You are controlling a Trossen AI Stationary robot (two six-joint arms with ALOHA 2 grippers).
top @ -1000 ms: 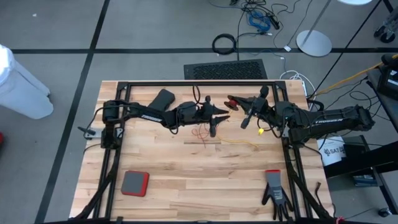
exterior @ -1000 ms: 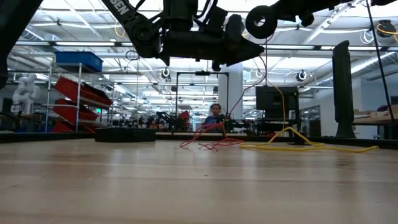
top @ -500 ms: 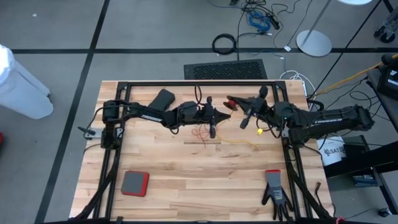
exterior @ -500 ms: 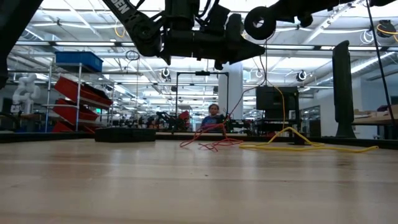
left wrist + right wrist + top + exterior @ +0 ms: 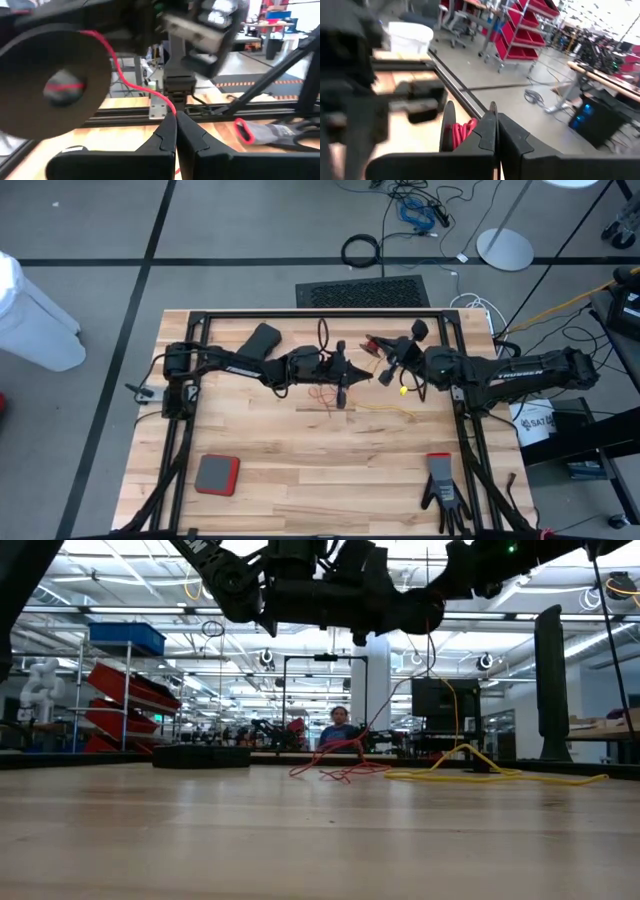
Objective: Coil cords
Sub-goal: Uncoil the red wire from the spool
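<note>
Left gripper (image 5: 352, 372) raised over the back middle of the table (image 5: 300, 470), fingers (image 5: 167, 134) pressed together in the left wrist view, nipping the red cord (image 5: 131, 86) right at their tips. From that pinch, cord running up and across to a black reel (image 5: 55, 82) with a pale centre, close before the wrist camera. Rest of the red cord (image 5: 322, 393) lying in a loose tangle on the wood just below the gripper; same tangle (image 5: 335, 768) seen far across the table at table height.

Right gripper (image 5: 385, 365) raised too, close to the left one, tip to tip near the table's back edge. Fingers (image 5: 489, 131) drawn tight against each other in the right wrist view, a black reel (image 5: 451, 131) wound with red cord just beside them; held or only touching, cannot tell.

Yellow cord (image 5: 392, 408) trailing over the wood below the right gripper, loose, apart from a bright yellow blob (image 5: 402, 391) on the right arm's cable; from table height, yellow cord (image 5: 495, 776) stretched flat to the right of the red tangle, one strand rising toward the arms.

Red pad (image 5: 216, 474) near the front left corner, grey glove (image 5: 441, 485) near the front right, both well apart from the cords.
</note>
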